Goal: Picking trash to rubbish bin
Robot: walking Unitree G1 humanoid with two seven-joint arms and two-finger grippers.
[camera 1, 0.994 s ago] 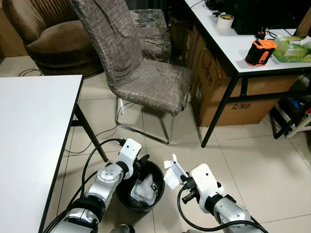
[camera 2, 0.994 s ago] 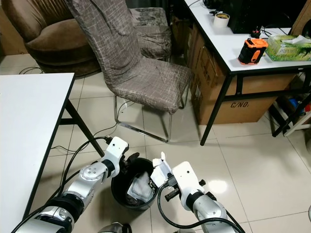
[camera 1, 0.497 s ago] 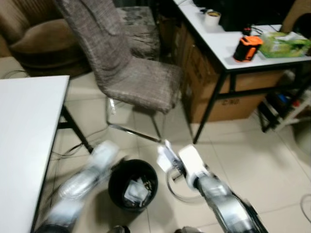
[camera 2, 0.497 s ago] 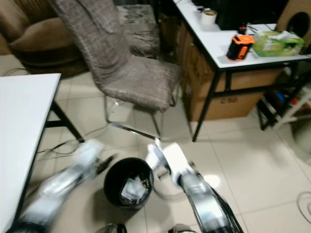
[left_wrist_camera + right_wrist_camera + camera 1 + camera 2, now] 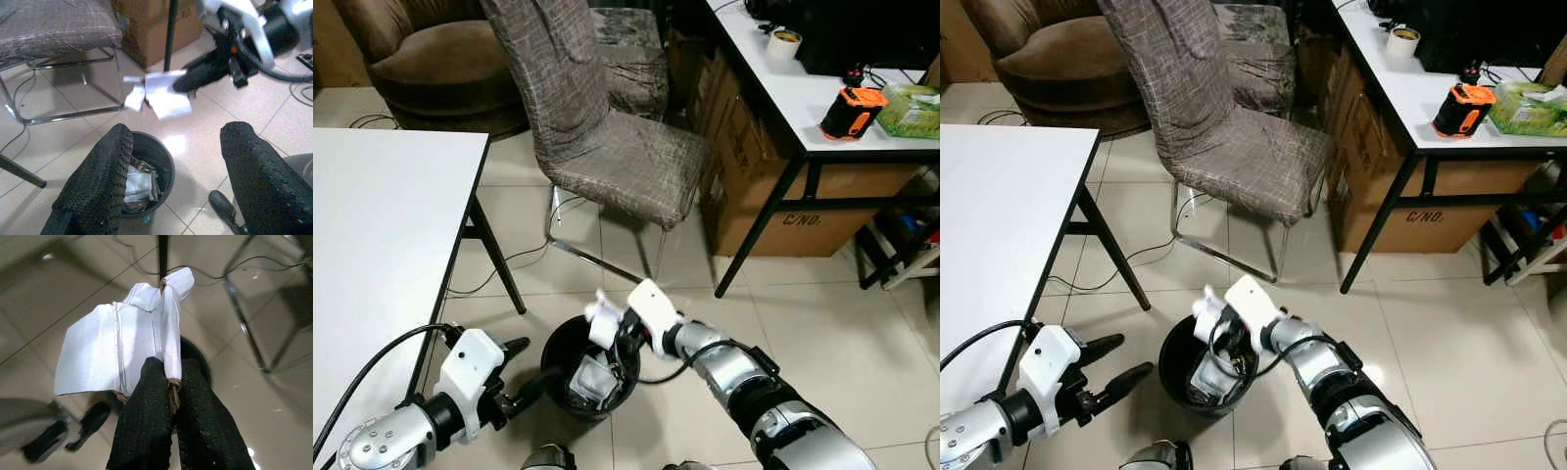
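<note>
The white crumpled paper (image 5: 604, 315) is being pinched between the closed black fingers (image 5: 146, 431) of the right hand (image 5: 619, 331), and it is hanging well above the rim of the black rubbish bin (image 5: 555, 345), at about 1 o'clock on the bin's mouth as the head camera sees it. The paper's long axis is running roughly upright, out from the fingertips. Straight below and slightly toward 7 o'clock, the bin's opening is showing trash already lying inside. The release looks to depend on this: the paper is sitting over the far right edge rather than the centre, so the hand probably needs to shift a little toward 7 o'clock before letting go. The left hand (image 5: 1102, 367) is hovering at the bin's 8 o'clock, fingers spread and holding nothing, just beside the bin near the white desk (image 5: 372, 245).
</note>
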